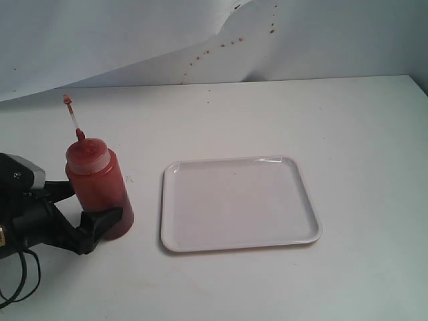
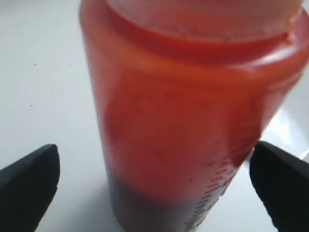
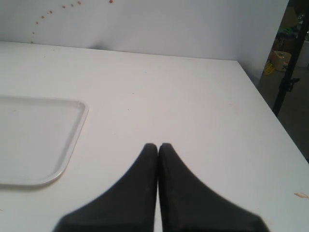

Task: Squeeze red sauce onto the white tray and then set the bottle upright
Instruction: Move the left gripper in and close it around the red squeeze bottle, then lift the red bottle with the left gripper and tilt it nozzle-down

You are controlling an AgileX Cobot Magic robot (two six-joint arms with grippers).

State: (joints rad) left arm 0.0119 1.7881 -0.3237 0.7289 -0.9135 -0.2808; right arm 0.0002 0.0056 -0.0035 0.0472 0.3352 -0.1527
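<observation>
Bottle (image 1: 99,190): upright, translucent, red-tinted, darker at base, thin nozzle; left jaws spread around it, right jaws pressed together.

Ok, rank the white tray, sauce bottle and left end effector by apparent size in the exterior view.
1. white tray
2-3. sauce bottle and left end effector: they look about alike, and the end effector is cut off by the picture's edge, so no ranking.

The right gripper (image 3: 158,146), its black jaws pressed together, hangs over the white table (image 3: 193,96) near a rounded corner of the white tray (image 3: 29,140), with small red specks (image 3: 63,7) on the wall (image 3: 193,24) past the table's far edge.
</observation>
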